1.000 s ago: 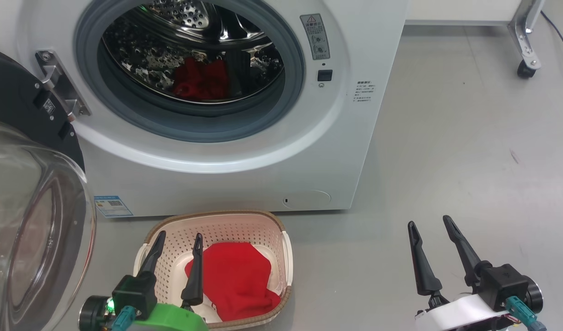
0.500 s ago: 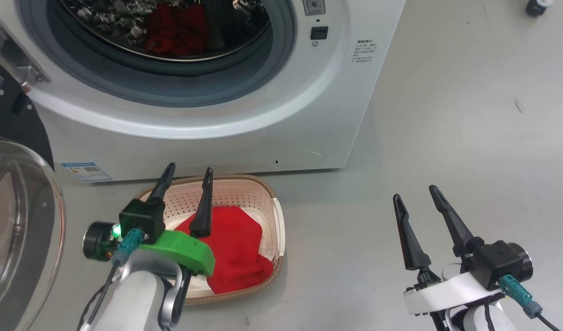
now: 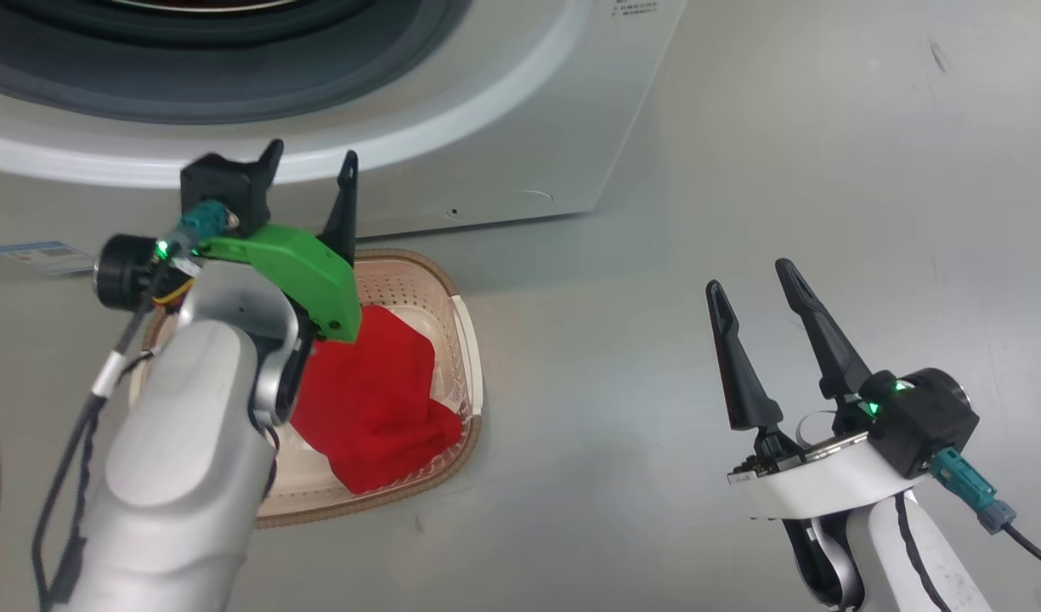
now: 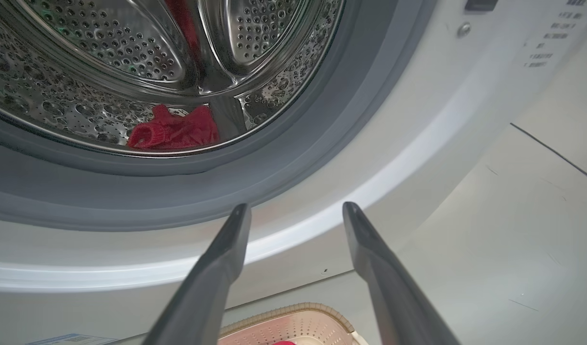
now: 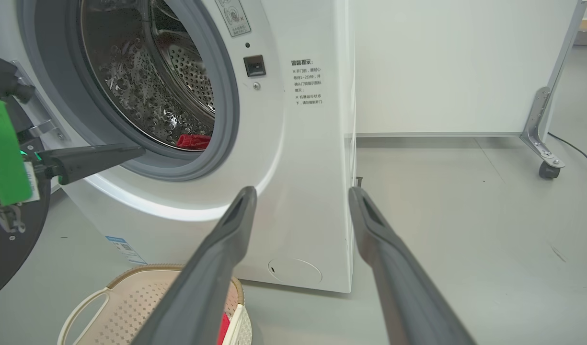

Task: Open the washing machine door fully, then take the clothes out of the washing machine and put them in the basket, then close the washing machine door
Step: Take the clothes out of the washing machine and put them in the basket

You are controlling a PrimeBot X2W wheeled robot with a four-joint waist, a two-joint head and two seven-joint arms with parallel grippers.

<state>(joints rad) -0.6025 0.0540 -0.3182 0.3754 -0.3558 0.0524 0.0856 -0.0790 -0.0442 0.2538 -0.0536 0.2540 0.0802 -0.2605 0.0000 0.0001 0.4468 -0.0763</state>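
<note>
The washing machine stands with its door swung open at the left. A red garment lies low in the steel drum. More red clothes lie in the cream basket on the floor in front of the machine. My left gripper is open and empty. It hangs above the basket's far end, fingers pointing at the machine's white front below the grey ring. My right gripper is open and empty over bare floor, to the right of the basket.
Grey floor spreads to the right of the machine. A white wall panel and a metal leg on a castor stand at the far right. A blue label sits low on the machine's front.
The head camera has tilted down, so the drum has left its view. My left gripper has come down from above the basket and moved forward to the machine's front. The right gripper has shifted a little and come lower.
</note>
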